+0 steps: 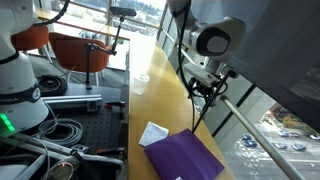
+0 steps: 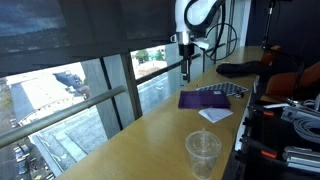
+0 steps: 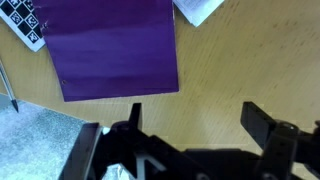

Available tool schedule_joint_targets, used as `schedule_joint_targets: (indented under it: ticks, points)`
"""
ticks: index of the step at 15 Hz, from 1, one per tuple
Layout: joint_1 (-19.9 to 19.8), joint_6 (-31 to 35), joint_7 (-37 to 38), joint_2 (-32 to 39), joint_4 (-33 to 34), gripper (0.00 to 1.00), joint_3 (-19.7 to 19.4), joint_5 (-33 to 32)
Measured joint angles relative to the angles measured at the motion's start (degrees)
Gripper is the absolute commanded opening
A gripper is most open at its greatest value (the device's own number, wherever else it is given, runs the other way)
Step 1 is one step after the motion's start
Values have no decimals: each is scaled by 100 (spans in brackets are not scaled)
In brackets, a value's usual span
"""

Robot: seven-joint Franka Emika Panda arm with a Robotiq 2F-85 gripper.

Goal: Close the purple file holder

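File holder (image 3: 112, 45): purple, flat, cover facing up.

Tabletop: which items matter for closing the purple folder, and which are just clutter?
Job:
- folder
- claw, open

Lying about:
- paper scrap
- plastic cup
- checkered card

We see daylight coming through the window (image 2: 62, 95), with glare along the tabletop (image 1: 158, 75); every view is soft and blurry.
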Motion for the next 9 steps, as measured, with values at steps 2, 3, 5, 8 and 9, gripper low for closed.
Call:
schedule_joint_targets:
  ticks: [2,3,5,8,9]
  points:
    - [-152,-200,254,-270,-61,100,-57,227]
    - [-219,-307,412,-413,-98,100,-110,295]
    - [-323,-528,738,-726,-209,100,-236,426]
    - [-425,-747,1078,-1277,-545,100,-391,569]
    - [-434,-784,1157,-1478,-706,100,-435,579]
